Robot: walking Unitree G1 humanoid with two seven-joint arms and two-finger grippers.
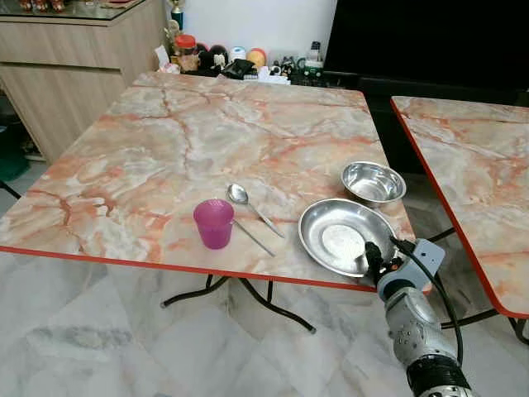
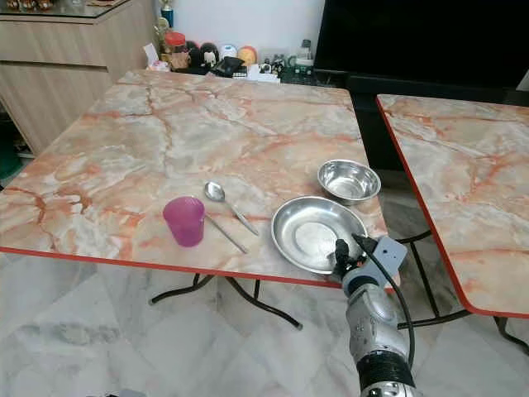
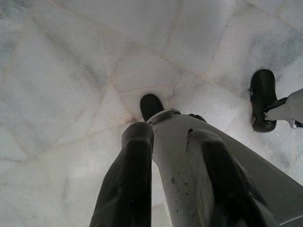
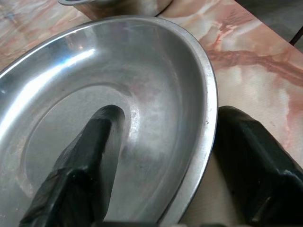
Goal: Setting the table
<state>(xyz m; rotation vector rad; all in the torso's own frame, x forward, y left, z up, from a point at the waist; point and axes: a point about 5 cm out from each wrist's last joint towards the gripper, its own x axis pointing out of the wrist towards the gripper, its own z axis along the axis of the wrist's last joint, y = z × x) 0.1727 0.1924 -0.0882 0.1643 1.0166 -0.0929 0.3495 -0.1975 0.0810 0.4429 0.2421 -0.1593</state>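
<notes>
A: Right hand point(image 1: 374, 258) status?
B: Fingers spread, straddling the near rim of the plate point(image 1: 343, 235): one finger inside, one outside on the counter point(image 1: 165, 141).
A: Surroundings?
B: Bowl point(image 1: 374, 183) just behind the plate; spoon point(image 1: 250, 206) and purple cup point(image 1: 214, 223) to its left. Left hand point(image 3: 170, 189) hangs over the floor point(image 3: 71, 71), fingers parted.

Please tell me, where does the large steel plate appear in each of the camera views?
Left eye view: steel plate at the table's near edge, right of the purple cup.
Right eye view: same place.
Left wrist view: floor tiles, no plate.
Right wrist view: close up, rim between the right gripper fingers.
Shared landmark: small steel bowl behind it.
</notes>
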